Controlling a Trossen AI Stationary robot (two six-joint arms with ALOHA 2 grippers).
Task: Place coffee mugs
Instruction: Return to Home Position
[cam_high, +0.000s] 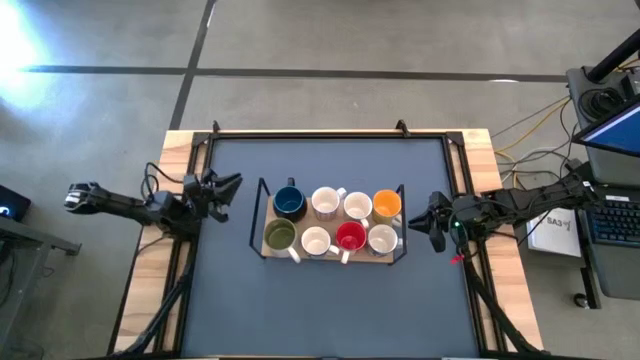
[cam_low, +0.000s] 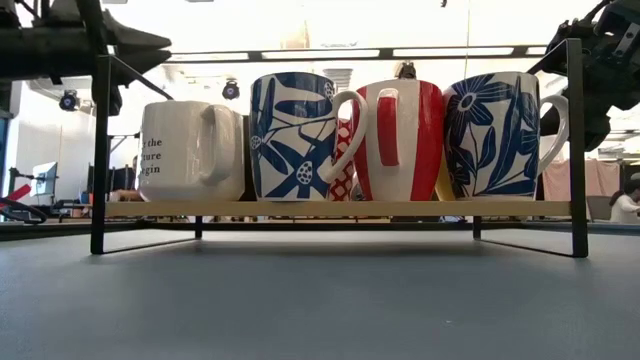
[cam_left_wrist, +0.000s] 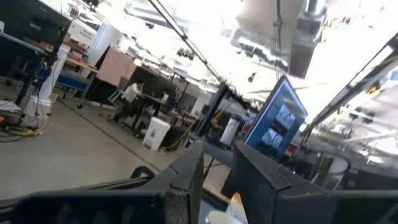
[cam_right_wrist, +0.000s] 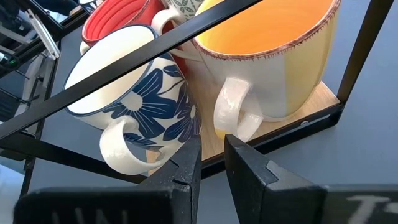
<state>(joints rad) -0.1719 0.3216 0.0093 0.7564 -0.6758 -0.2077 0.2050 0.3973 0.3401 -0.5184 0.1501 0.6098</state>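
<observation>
Hiding most of the back mugs (cam_low: 343, 165), front mugs (cam_low: 395, 140) fill the shelf (cam_low: 330, 209).

A grey concrete floor (cam_high: 350, 40) is being crossed by dark seam lines (cam_high: 300, 72), and its far left corner is being washed out by a strong glare (cam_high: 15, 35). The desk (cam_high: 330, 310) is being covered by a dark mat, with pale wooden strips (cam_high: 150, 270) being left bare along both sides. Beside the desk's right edge, a keyboard (cam_high: 615, 222) and a blue-lit screen (cam_high: 615, 130) are being shown, with yellow cables (cam_high: 530, 125) being trailed over the floor near them. In the left wrist view, the room beyond is being lit by bright ceiling lamps (cam_left_wrist: 205, 37). A seated person (cam_left_wrist: 130, 94) is being seen far off, with a white bin (cam_left_wrist: 155, 132) nearby.
</observation>
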